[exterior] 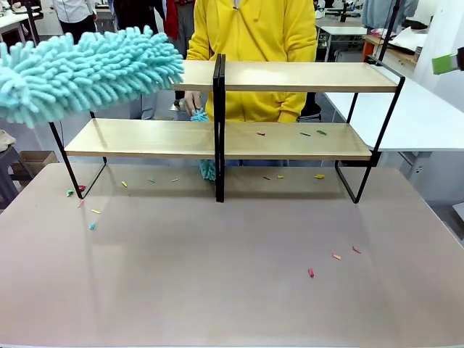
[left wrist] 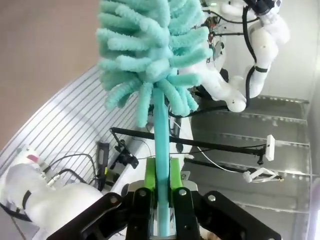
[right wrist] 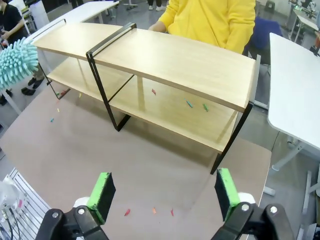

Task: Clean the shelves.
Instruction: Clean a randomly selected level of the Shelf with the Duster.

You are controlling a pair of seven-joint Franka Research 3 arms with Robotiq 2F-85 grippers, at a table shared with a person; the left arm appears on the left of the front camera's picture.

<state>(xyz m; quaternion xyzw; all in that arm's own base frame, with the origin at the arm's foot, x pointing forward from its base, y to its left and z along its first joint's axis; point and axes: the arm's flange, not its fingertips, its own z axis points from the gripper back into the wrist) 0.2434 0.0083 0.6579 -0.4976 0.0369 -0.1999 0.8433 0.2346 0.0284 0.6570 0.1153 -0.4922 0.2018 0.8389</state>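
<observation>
the shelves [exterior: 290,145] stand at the far side of the worktop [exterior: 217,283], rigid but likely light, so sweep gently. left pincer [left wrist: 161,172] clamps the soft duster [exterior: 87,72] by its thin handle, a sound hold; right pincer [right wrist: 162,192] gapes wide, empty.

Col. scraps [exterior: 310,272] on tabletop [exterior: 217,304] — person [exterior: 254,29] w/ yellow top behind.

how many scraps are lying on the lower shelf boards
3, all on the right lower board: a red scrap nearest the middle post, a dark scrap further right, a green scrap beside it. Tinier ones could go unseen.
</observation>
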